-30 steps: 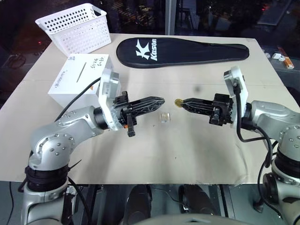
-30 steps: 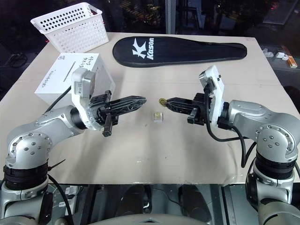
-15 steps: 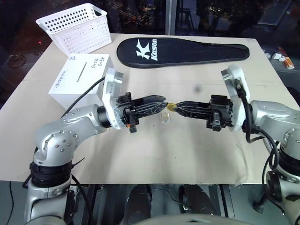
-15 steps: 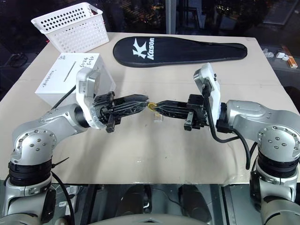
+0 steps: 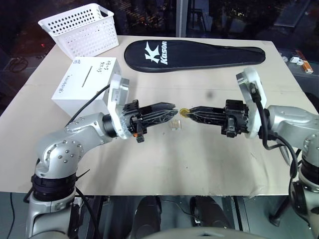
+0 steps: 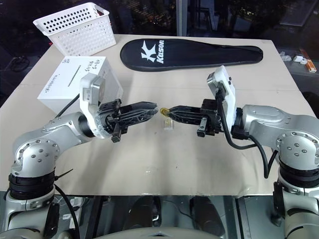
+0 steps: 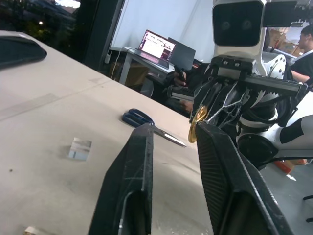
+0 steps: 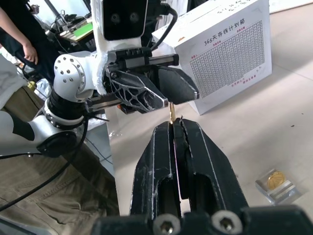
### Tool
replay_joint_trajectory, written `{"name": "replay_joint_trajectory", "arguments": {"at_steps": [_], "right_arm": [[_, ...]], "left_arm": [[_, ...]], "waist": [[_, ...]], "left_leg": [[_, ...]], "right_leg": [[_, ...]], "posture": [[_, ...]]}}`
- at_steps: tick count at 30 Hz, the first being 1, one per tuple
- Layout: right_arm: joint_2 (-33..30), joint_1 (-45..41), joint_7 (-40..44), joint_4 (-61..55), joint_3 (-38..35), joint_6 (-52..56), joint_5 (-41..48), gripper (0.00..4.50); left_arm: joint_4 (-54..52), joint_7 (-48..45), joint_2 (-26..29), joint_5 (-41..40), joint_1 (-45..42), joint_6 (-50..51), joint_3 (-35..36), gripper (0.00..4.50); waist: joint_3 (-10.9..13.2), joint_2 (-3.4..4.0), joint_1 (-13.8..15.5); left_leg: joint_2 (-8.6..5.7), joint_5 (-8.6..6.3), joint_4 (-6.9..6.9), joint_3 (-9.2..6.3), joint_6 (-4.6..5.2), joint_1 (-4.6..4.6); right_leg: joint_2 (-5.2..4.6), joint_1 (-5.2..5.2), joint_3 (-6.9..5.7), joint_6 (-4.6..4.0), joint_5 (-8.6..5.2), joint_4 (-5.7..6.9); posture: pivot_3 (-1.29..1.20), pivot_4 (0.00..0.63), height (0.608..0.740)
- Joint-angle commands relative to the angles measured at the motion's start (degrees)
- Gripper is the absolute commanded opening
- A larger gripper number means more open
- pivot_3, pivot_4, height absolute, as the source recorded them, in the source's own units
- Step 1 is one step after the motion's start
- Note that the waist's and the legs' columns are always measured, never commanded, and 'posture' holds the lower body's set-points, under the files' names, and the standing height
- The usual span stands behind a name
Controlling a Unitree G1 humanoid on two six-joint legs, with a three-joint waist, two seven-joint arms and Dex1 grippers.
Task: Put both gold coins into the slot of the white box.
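Observation:
My right gripper (image 5: pixel 190 113) is shut on a gold coin (image 5: pixel 185 112), holding it by its edge above the table's middle. My left gripper (image 5: pixel 174 107) faces it tip to tip with its fingers (image 7: pixel 142 147) apart. The coin (image 7: pixel 198 124) sits right beside one of those fingertips. Below on the table, a second gold coin (image 8: pixel 275 180) rests in a small clear case (image 5: pixel 174 124). The white box (image 5: pixel 84 82) stands at the left behind my left arm, and its slot (image 5: pixel 86 76) is a thin dark line on the top face.
A white perforated basket (image 5: pixel 82 30) stands at the far left corner. A black racket cover (image 5: pixel 194 54) lies along the back of the table. Blue-handled scissors (image 7: pixel 139 117) lie on the table. A person (image 8: pixel 19 39) sits beyond the table.
The gap between the two grippers has closed, bringing the coin from well clear of the left fingertips to right against them. The left fingers have gone from shut to apart.

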Motion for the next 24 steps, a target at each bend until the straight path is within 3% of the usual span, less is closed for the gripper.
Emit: {"name": "replay_joint_trajectory", "arguments": {"at_steps": [1, 19, 20, 22, 24], "right_arm": [[-0.5, -1.2, 0.2, -0.6, 0.1, -1.9, 1.2, 0.0], [0.6, -2.5, -0.4, -0.7, 3.4, -3.8, 2.9, 0.0], [0.7, -2.4, -0.4, -0.7, 3.5, -3.8, 3.0, 0.0], [0.8, -2.3, -0.4, -0.6, 3.7, -3.9, 3.3, 0.0], [0.9, -2.1, -0.5, -0.6, 3.8, -3.9, 3.5, 0.0]], "left_arm": [[-2.3, -1.1, 0.7, -2.1, 0.2, 0.7, 0.9, 1.22], [-1.5, -3.1, -0.4, -1.6, 0.0, 0.4, 0.2, 1.22], [-1.5, -3.4, -0.4, -1.6, 0.1, 0.4, 0.3, 0.67], [-1.4, -3.8, -0.5, -1.7, 0.3, 0.3, 0.4, 0.11], [-1.3, -4.1, -0.5, -1.7, 0.3, 0.4, 0.6, 0.11]], "waist": [[0.0, 0.0, 0.0], [0.0, 0.0, 0.0], [0.0, 0.0, 0.0], [0.0, 0.0, 0.0], [0.0, 0.0, 0.0]], "left_leg": [[0.0, 0.0, 0.0, 0.0, 0.0, 0.0], [0.0, 0.0, 0.0, -0.13, 0.0, 0.0], [0.0, 0.0, 0.0, -0.13, 0.0, 0.0], [0.0, 0.0, 0.0, -0.13, 0.0, -0.01], [0.0, 0.0, 0.0, -0.13, 0.0, 0.0]], "right_leg": [[0.0, 0.0, 0.0, 0.0, 0.0, 0.0], [0.0, 0.0, 0.0, 0.0, 0.0, 0.0], [0.0, 0.0, -0.01, 0.0, 0.0, 0.0], [0.0, 0.0, -0.01, 0.0, 0.0, -0.01], [0.0, 0.0, 0.0, 0.0, 0.0, 0.0]], "posture": [[0.0, 0.15, 0.74], [0.0, 0.15, 0.74], [0.0, 0.15, 0.74], [0.0, 0.15, 0.74], [0.0, 0.15, 0.74]]}}
